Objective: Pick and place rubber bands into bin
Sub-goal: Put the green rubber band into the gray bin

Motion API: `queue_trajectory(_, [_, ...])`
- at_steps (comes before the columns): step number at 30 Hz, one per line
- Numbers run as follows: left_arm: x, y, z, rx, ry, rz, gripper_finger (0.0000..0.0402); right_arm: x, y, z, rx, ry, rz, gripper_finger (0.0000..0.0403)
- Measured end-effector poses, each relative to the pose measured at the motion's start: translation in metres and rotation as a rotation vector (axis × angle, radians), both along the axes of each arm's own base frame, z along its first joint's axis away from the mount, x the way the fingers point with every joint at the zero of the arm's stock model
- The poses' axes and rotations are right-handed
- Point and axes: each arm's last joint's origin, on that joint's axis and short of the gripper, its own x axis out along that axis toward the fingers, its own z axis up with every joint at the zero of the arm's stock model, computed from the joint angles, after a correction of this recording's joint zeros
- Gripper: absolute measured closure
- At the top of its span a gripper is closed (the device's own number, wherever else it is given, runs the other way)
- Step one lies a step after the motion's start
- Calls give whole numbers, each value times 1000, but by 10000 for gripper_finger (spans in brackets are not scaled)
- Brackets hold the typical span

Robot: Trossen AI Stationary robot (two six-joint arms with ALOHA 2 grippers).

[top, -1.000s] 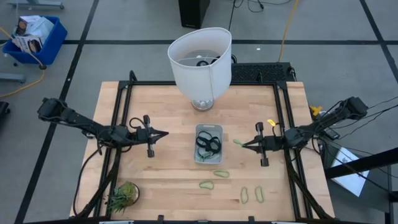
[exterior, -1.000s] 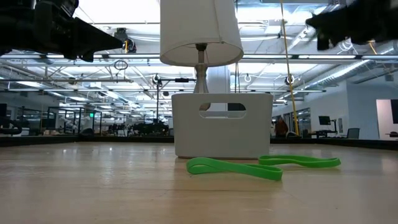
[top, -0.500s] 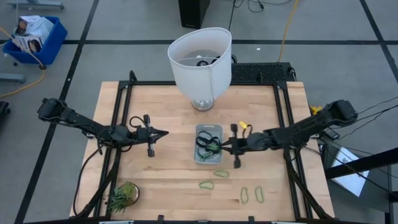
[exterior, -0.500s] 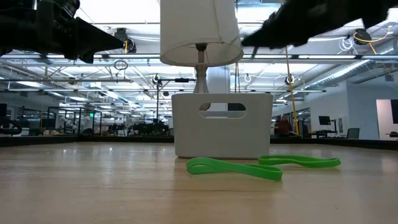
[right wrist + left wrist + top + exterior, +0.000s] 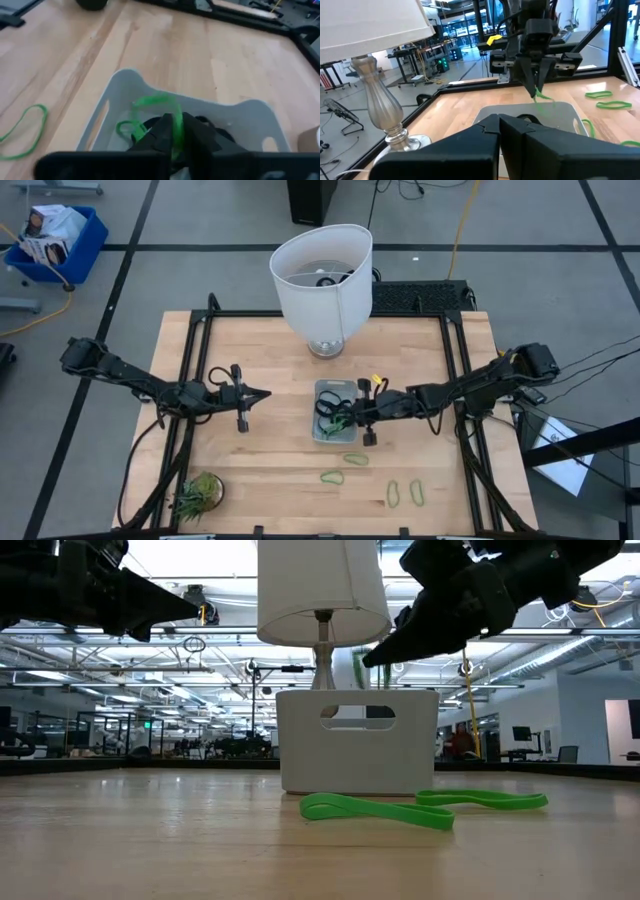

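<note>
- The right gripper (image 5: 349,418) hangs over the right edge of the bin (image 5: 322,436), its dark fingers (image 5: 192,131) pinched together on a light-green rubber band (image 5: 150,102).
- That band is a thin floppy strip; it droops from the fingertips down into the bin, seen from the right wrist view curling above the dark bands already inside.
- The bin is a small rectangular tray of pale grey opaque plastic with rounded corners, fairly tall walls and a slot handle cut in its end. It sits at the middle of the table (image 5: 270,350).
- Inside it lies a tangle of dark wavy rubber bands (image 5: 330,409).
- Four more light-green rubber bands (image 5: 332,477) lie flat on the wood on the near side of the bin, well apart from the gripper; each is a thin oval loop.
- The table is pale wooden butcher block with visible grain, framed by black metal rails.
- The left gripper (image 5: 262,394) waits left of the bin, above the table, fingers clenched and holding nothing.
- A white fabric lampshade (image 5: 320,275) on a rounded metal base stands at the far side.
</note>
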Motion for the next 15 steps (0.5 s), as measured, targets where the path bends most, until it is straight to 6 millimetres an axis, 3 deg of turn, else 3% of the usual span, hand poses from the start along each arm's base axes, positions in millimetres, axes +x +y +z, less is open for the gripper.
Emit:
queue_trajectory(9, [0,0,0,-2,-1,0,396,0,-1,0,33,-4,-50,222])
queue_trajectory(15, [0,0,0,-2,-1,0,396,0,-2,1,24,-10,-75,186])
